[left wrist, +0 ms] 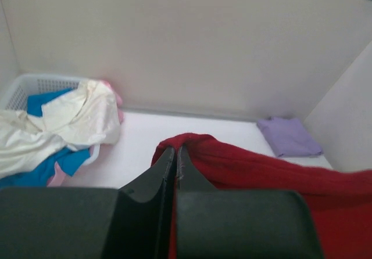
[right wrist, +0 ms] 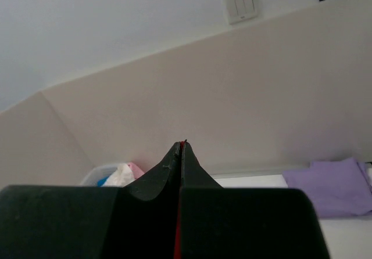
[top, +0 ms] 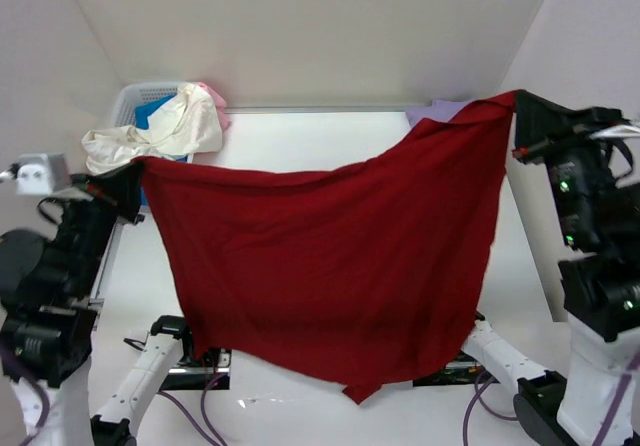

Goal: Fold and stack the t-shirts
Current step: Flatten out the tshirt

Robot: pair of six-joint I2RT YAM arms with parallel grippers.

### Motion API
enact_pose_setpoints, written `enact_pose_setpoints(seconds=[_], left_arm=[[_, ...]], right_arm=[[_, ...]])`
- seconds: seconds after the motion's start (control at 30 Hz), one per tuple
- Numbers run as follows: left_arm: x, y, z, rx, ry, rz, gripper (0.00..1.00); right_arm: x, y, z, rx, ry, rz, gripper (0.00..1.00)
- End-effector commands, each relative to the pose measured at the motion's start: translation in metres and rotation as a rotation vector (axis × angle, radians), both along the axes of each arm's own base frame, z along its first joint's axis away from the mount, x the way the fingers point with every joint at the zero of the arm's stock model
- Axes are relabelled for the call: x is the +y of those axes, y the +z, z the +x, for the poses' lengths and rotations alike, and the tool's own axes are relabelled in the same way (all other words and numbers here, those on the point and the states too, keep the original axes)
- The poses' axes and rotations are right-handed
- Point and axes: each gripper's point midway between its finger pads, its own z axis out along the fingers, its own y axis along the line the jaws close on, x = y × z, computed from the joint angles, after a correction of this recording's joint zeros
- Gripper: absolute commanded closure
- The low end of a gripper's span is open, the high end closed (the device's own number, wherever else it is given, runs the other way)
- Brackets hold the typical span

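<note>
White bench (top: 300, 136) under pale walls; the dark red t-shirt (top: 330, 256) hangs stretched across mid-frame, its top corners pinched in the closed left fingers (left wrist: 148, 183) and closed right fingers (right wrist: 160, 172). Spreading step, I'd judge: next it wants laying flat for folding.

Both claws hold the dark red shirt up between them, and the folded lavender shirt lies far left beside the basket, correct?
Not quite. The folded lavender shirt lies far right, away from the basket; the left wrist view shows it. The left claw and right claw do hold the dark red shirt up between them.
</note>
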Motion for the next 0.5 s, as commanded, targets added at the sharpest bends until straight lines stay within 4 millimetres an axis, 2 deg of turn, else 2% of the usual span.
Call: enact_pose_setpoints(seconds=[0.0,0.07,0.1,0.13,0.2,0.23,0.3,0.33,0.37,0.47], left_arm=[[-0.001,-0.015,0.048,0.031,0.016,-0.011,1.0],[-0.004,-0.024,0.06,0.06,0.006,-0.016,1.0],[-0.006,-0.031,0.073,0.078,0.006,-0.014,1.0],[-0.006,-0.033,0.075,0.08,0.006,-0.014,1.0],[-0.003,-0.049,0.093,0.128,0.03,-0.003,1.0],[-0.003,-0.049,0.097,0.126,0.031,-0.003,1.0],[-0.002,-0.056,0.111,0.152,0.044,0.018,1.0],[-0.001,-0.056,0.116,0.153,0.053,0.017,1.0],[-0.001,-0.058,0.125,0.164,0.054,0.027,1.0],[-0.005,-0.064,0.147,0.188,0.043,0.04,1.0]], right_arm=[[-0.001,-0.007,0.036,-0.005,-0.049,-0.027,1.0],[0.003,-0.024,0.052,0.032,-0.049,-0.035,1.0],[0.004,-0.032,0.066,0.045,-0.059,-0.035,1.0],[0.005,-0.043,0.073,0.066,-0.058,-0.04,1.0],[0.008,-0.054,0.091,0.093,-0.063,-0.033,1.0],[0.009,-0.063,0.097,0.108,-0.06,-0.028,1.0],[0.013,-0.068,0.111,0.117,-0.055,-0.012,1.0],[0.013,-0.064,0.111,0.102,-0.055,-0.008,1.0],[0.015,-0.068,0.121,0.115,-0.055,-0.011,1.0],[0.017,-0.056,0.135,0.098,-0.058,-0.016,1.0]])
